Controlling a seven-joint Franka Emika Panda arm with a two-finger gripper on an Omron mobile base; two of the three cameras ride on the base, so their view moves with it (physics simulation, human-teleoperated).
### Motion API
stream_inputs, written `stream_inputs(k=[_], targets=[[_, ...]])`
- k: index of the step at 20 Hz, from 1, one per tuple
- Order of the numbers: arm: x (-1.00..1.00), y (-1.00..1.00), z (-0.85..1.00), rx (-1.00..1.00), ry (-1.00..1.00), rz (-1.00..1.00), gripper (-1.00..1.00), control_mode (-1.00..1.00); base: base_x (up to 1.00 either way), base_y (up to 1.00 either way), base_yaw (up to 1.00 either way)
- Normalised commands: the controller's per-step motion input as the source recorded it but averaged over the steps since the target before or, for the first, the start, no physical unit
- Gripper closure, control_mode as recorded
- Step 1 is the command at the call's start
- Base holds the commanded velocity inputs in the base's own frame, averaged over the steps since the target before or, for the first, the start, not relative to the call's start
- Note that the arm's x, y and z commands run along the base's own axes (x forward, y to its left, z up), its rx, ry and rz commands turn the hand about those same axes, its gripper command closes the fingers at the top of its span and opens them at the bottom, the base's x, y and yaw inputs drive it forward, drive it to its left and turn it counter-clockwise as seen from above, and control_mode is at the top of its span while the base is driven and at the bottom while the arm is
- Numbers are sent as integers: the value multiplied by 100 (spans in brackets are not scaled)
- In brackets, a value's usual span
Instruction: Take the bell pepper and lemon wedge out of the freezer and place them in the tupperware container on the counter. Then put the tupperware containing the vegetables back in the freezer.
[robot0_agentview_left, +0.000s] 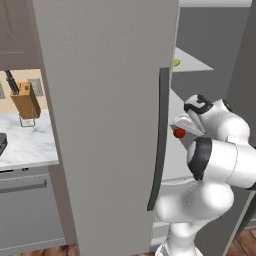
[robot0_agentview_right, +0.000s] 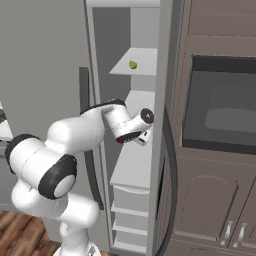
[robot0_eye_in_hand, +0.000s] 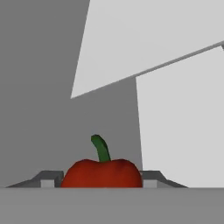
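Inside the freezer: the gripper (robot0_eye_in_hand: 102, 183) sits at the middle shelf of the freezer (robot0_agentview_left: 107, 100), whose door stands open.
Pepper: the red bell pepper (robot0_eye_in_hand: 101, 173) lies between the two finger tips, its green stem pointing up in the hand view; it shows as a red spot at the gripper in the left base view (robot0_agentview_left: 179, 133).
Hand: the fingers stand on either side of the pepper and seem to clamp it, so I judge it gripped.
Lemon: the lemon wedge (robot0_agentview_right: 133, 64) rests on the shelf above, well apart from the gripper.
Counter: the white marble counter (robot0_agentview_left: 27, 142) lies left of the freezer door; a knife block (robot0_agentview_left: 26, 100) stands on it.
Container: it cannot be made out for certain in these views.
Step in hand: drawing the pepper out of the freezer.
Doing it well: pull straight back, level, clear of the shelf above and the door edge, and keep the squeeze steady, since the glossy round skin may slip.
Count: one pepper, one lemon wedge, one gripper, one knife block.
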Motion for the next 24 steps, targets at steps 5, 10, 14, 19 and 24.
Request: stream_inputs(k=[5, 10, 14, 19, 24], targets=[[-100, 39, 25, -6, -5, 4, 100, -100, 0, 0, 0], [-100, 24, 28, -6, -5, 7, 100, -100, 0, 0, 0], [-100, 34, 33, -8, -6, 8, 100, -100, 0, 0, 0], [-100, 37, 45, -9, -4, 8, 100, -100, 0, 0, 0], [-98, 39, 63, -10, 0, 8, 100, -100, 0, 0, 0]])
